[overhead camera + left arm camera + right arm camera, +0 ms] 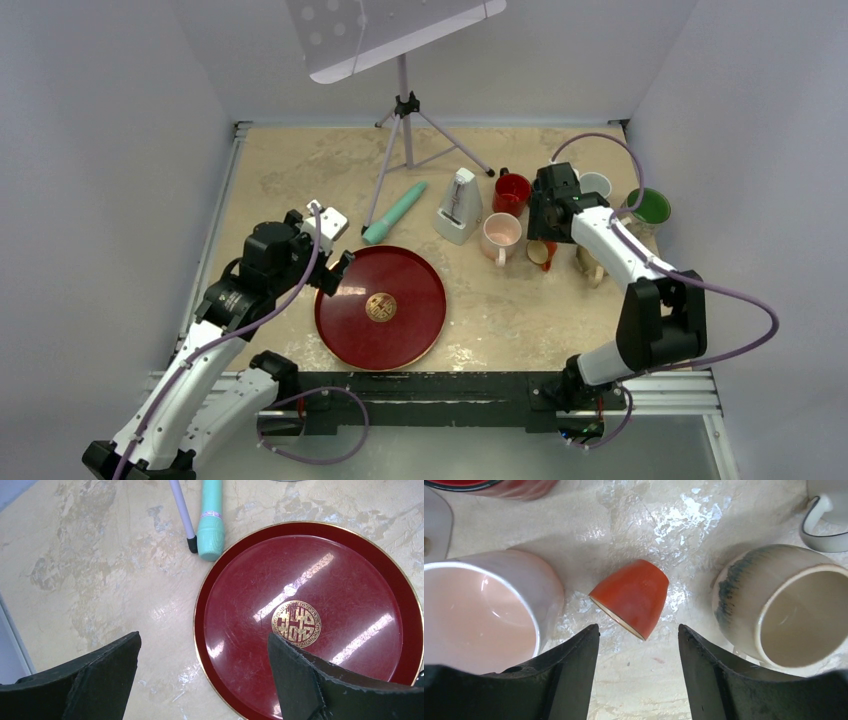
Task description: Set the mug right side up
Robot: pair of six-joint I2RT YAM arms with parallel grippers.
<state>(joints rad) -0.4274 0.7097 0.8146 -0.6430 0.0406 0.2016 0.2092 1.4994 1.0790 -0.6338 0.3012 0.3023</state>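
Observation:
A small orange mug [631,597] lies tipped on its side on the table, its rim facing down-left in the right wrist view. In the top view it [541,253] sits between a pink mug and a beige mug. My right gripper [639,630] is open and empty, its fingers apart on either side of the mug's rim end, just above it and not touching; it also shows in the top view [543,232]. My left gripper [203,636] is open and empty over the left rim of a red plate [240,605], far from the mug.
An upright pink mug [479,615] stands close on the left and an upright beige mug [774,605] close on the right. A red mug [512,190], a white mug [596,183], a green mug [648,207], a metronome [460,205], a teal cylinder [394,212] and a music stand [405,100] are behind.

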